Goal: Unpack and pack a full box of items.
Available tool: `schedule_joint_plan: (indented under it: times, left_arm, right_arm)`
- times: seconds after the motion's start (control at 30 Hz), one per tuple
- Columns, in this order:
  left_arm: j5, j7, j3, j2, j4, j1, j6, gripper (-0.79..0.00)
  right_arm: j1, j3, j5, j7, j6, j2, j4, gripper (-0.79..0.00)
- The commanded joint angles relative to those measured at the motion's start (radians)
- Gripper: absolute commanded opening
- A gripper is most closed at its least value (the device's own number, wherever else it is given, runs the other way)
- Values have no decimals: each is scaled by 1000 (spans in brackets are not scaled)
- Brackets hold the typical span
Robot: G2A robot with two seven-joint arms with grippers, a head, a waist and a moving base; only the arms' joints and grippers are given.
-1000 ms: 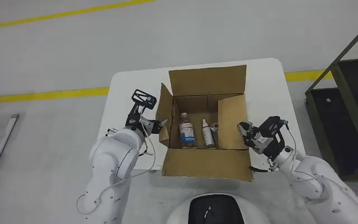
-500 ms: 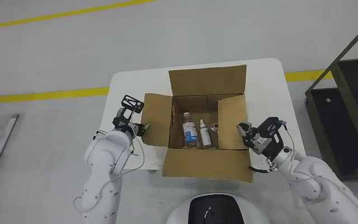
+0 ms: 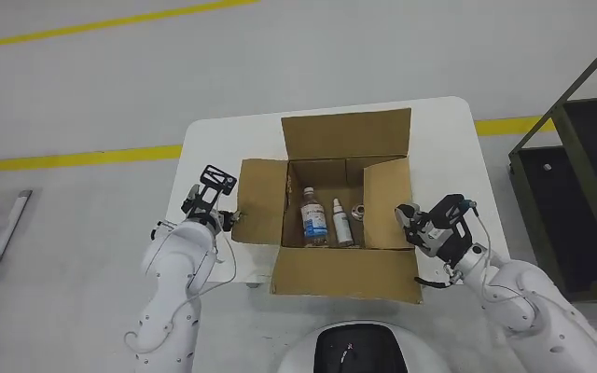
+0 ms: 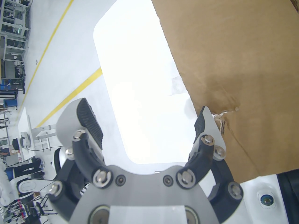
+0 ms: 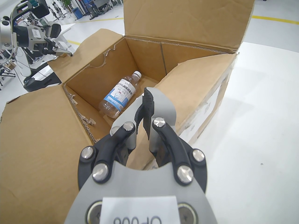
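Lying flat in box (image 3: 345,272), bottle (image 3: 312,219) pts cap-first at far wall (axis front-back).

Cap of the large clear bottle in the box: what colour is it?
White cap on the bottle; clearest in the right wrist view.

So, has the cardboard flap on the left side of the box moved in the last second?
Yes. The left flap has swung outward, away from the clear bottle inside the box, and now lies spread over the white table.
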Motion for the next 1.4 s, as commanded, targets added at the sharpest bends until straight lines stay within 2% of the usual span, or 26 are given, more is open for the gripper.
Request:
schedule_joint_plan:
  times: [0.0, 0.27, 0.47, 0.63, 0.8, 0.97, 1.1, 1.37]
  left_arm:
    - [5, 7, -2, 1, -13, -4, 6, 0]
    - [74, 60, -3, 5, -109, -43, 9, 0]
    - [27, 72, 15, 0, -183, -84, 24, 0]
    - [-202, 58, 74, -14, -231, -117, 39, 0]
    - [-511, 11, 168, -35, -219, -142, 114, 0]
    - [-705, 9, 270, -51, -170, -156, 150, 0]
    - [-863, 10, 312, -62, -115, -173, 186, 0]
    - [-863, 10, 312, -62, -115, -173, 186, 0]
  right_arm:
    - [0, 5, 7, -5, 2, 0, -6, -785]
    - [-38, 79, 79, -36, 5, 4, -70, -785]
    - [-66, 130, 96, -43, 13, 7, -79, -785]
    - [-79, 154, 104, -47, 15, 8, -64, -785]
    - [-93, 176, 103, -61, 24, 9, -57, -785]
    - [-110, 191, 75, -76, 24, 10, -45, -785]
    - [-119, 191, 50, -90, 30, 9, -27, -785]
    - [-96, 138, -29, -134, 42, 3, 48, -785]
